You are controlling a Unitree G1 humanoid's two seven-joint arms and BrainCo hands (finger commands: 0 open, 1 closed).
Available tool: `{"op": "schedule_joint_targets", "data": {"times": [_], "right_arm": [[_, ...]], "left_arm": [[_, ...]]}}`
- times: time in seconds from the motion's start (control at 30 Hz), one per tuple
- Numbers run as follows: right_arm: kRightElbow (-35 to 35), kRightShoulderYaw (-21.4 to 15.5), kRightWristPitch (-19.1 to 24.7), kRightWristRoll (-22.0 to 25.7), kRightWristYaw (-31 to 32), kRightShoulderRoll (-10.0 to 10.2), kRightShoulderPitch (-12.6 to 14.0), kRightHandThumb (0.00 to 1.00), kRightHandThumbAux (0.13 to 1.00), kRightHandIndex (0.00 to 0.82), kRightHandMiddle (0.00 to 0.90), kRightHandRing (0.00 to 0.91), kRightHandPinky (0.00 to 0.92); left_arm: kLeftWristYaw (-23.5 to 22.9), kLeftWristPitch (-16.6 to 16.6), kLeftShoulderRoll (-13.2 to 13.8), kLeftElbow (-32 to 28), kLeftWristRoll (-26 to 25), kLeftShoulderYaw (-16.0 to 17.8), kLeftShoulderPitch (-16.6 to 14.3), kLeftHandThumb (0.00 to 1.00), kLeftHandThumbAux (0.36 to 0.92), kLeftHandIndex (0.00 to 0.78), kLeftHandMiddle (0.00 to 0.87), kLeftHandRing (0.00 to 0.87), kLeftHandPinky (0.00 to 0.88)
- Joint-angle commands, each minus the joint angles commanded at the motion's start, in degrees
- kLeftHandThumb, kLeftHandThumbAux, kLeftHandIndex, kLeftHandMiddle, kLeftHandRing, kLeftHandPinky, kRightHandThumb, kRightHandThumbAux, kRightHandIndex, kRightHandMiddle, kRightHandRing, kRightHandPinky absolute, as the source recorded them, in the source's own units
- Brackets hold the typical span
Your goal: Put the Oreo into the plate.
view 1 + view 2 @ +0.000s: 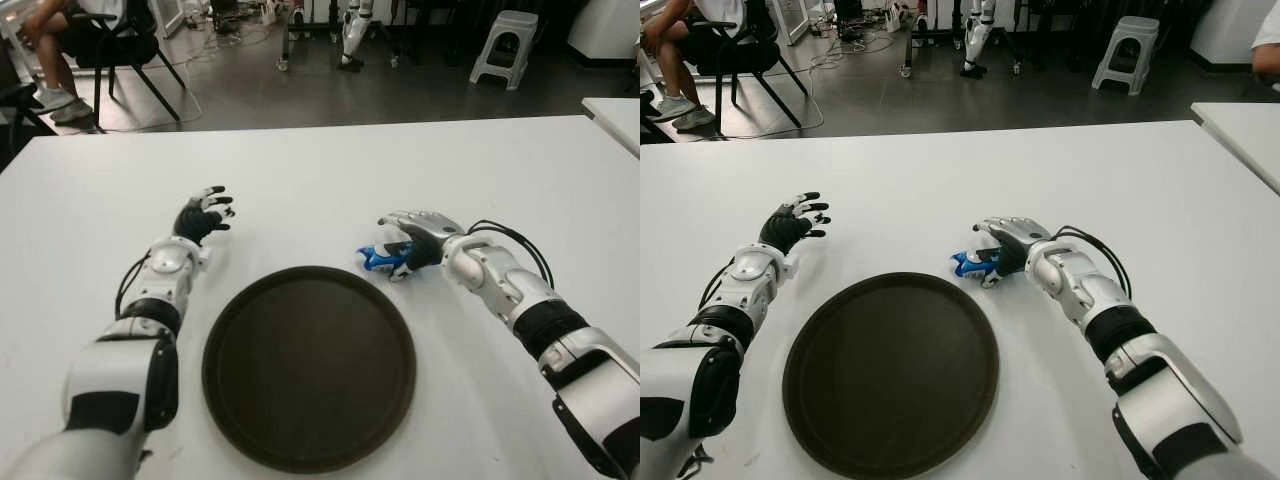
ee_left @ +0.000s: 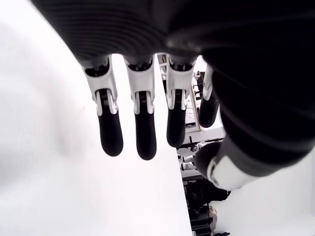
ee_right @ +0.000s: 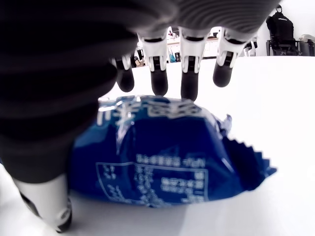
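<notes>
The Oreo [image 1: 377, 257] is a small blue packet lying flat on the white table [image 1: 400, 160], just beyond the right rim of the plate. The round dark brown plate [image 1: 310, 370] holds nothing. My right hand [image 1: 398, 243] hovers over the packet. In the right wrist view its fingers [image 3: 189, 83] stretch straight across the top of the Oreo [image 3: 162, 157] and the thumb stands beside it, not closed on it. My left hand [image 1: 205, 213] shows to the left of the plate's far edge, its fingers [image 2: 140, 132] spread with nothing in them.
The table's far edge runs across the back. Beyond it are a seated person on a chair [image 1: 90, 40] at the far left, a white stool [image 1: 505, 45] and a robot's legs [image 1: 353, 35]. A second white table [image 1: 615, 115] shows at the right.
</notes>
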Motion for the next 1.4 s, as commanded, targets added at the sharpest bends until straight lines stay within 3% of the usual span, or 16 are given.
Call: {"op": "schedule_joint_targets", "data": {"times": [0.4, 1.0, 1.4], "right_arm": [[-0.8, -0.04, 0.03, -0.08, -0.44, -0.17, 0.59, 0.0, 0.734, 0.15, 0.156, 0.149, 0.139], [0.25, 0.31, -0.64, 0.24, 1.15, -0.29, 0.58, 0.0, 0.723, 0.129, 0.14, 0.145, 0.153], [2.09, 0.42, -1.7, 1.14, 1.87, 0.55, 0.66, 0.0, 0.718, 0.159, 0.171, 0.167, 0.154]], "left_arm": [[0.12, 0.26, 0.04, 0.04, 0.17, -0.34, -0.11, 0.0, 0.71, 0.176, 0.246, 0.281, 0.334], [0.06, 0.25, -0.32, -0.09, -0.34, -0.03, -0.15, 0.0, 0.702, 0.178, 0.25, 0.284, 0.337], [0.26, 0.15, -0.48, -0.25, -0.16, -0.15, -0.16, 0.0, 0.735, 0.175, 0.246, 0.28, 0.331]]}}
